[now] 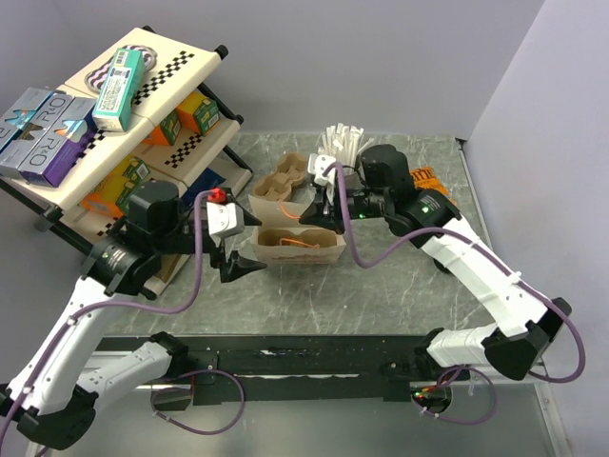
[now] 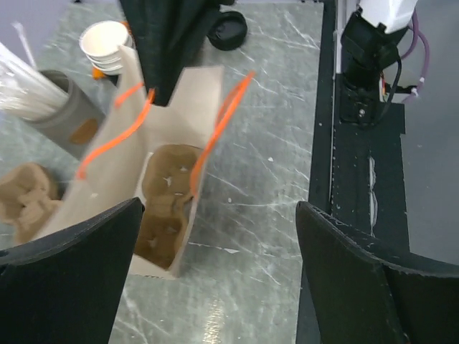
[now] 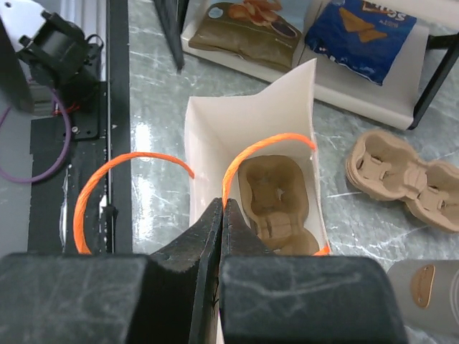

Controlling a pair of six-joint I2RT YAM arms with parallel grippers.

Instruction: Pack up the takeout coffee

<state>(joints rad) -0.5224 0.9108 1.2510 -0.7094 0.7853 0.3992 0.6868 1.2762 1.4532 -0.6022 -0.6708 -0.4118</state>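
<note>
A white-lined paper bag (image 1: 300,246) with orange string handles stands open at mid-table. A brown pulp cup carrier (image 3: 276,204) lies at its bottom. My right gripper (image 3: 223,204) is shut on one of the bag's handles, holding the mouth open. My left gripper (image 2: 219,244) is open just left of the bag, near its corner, with part of the bag and bare table seen between the fingers. The takeout coffee is not clearly in view. A round black thing (image 2: 228,30) sits beyond the bag; I cannot tell if it is the cup's top or a lid.
A tilted shelf rack (image 1: 114,105) with snack boxes fills the left. Spare pulp carriers (image 1: 284,181) lie behind the bag, beside a holder of white straws (image 1: 343,143). A stack of white cups (image 2: 106,44) stands at the right. Chip bags (image 3: 366,29) sit on the low shelf.
</note>
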